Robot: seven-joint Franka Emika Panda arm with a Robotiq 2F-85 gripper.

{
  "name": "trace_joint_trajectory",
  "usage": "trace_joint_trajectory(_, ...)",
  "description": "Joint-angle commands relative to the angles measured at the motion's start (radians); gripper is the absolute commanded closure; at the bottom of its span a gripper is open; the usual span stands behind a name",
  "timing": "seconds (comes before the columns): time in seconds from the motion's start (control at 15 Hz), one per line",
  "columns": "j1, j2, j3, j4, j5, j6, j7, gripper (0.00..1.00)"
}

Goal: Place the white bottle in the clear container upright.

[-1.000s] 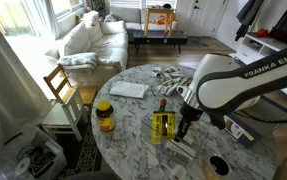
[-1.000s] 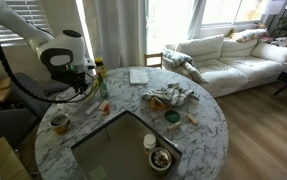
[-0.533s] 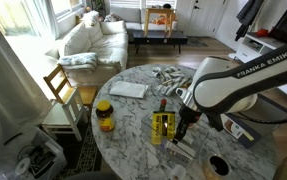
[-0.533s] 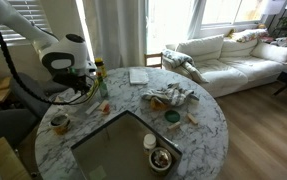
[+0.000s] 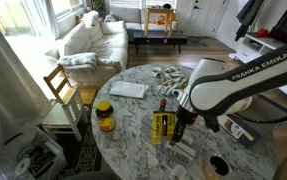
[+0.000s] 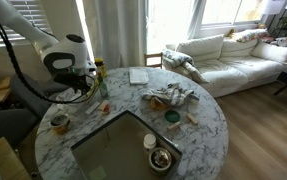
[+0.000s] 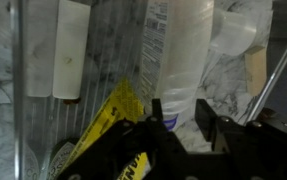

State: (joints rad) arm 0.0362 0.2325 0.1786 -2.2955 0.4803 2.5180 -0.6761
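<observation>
In the wrist view the white bottle (image 7: 186, 55) lies over the marble, its blue end (image 7: 169, 122) between my jaws. My gripper (image 7: 180, 122) is part open around that end. The yellow packet (image 7: 111, 122) lies just beside it. The ribbed see-through wall of the clear container (image 7: 28, 90) fills the left part of that view. In both exterior views my gripper (image 5: 180, 128) (image 6: 79, 91) hangs low over the table next to the yellow packet (image 5: 163, 127). The clear container (image 6: 123, 150) sits at the table's near side. The bottle can be made out in only one of the exterior views.
An amber jar with a yellow lid (image 5: 104, 115) stands near the table edge. A white pad (image 5: 129, 89) and a crumpled cloth (image 6: 169, 97) lie further off. A cup (image 6: 59, 123) and a small bowl (image 6: 161, 158) stand near the container. A wooden chair (image 5: 61, 95) is beside the table.
The arm has shifted slightly sideways over the yellow packet and leans a little lower. The objects on the table have not moved.
</observation>
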Motion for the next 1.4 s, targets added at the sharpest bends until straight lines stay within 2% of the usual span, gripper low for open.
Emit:
trace_joint_trajectory(0.0, -0.008, 0.037, 0.013, 0.018, -0.03, 0.008, 0.005, 0.62)
trace_joint_trajectory(0.27, -0.01, 0.055, 0.016, 0.03, -0.045, 0.005, 0.013, 0.63)
trace_joint_trajectory(0.53, -0.012, 0.067, 0.015, 0.034, -0.077, 0.002, 0.023, 0.43)
trace_joint_trajectory(0.93, -0.003, 0.074, -0.013, 0.033, -0.223, -0.006, 0.139, 0.46)
trace_joint_trajectory(1.33, -0.005, 0.081, -0.015, 0.039, -0.307, -0.022, 0.212, 0.42)
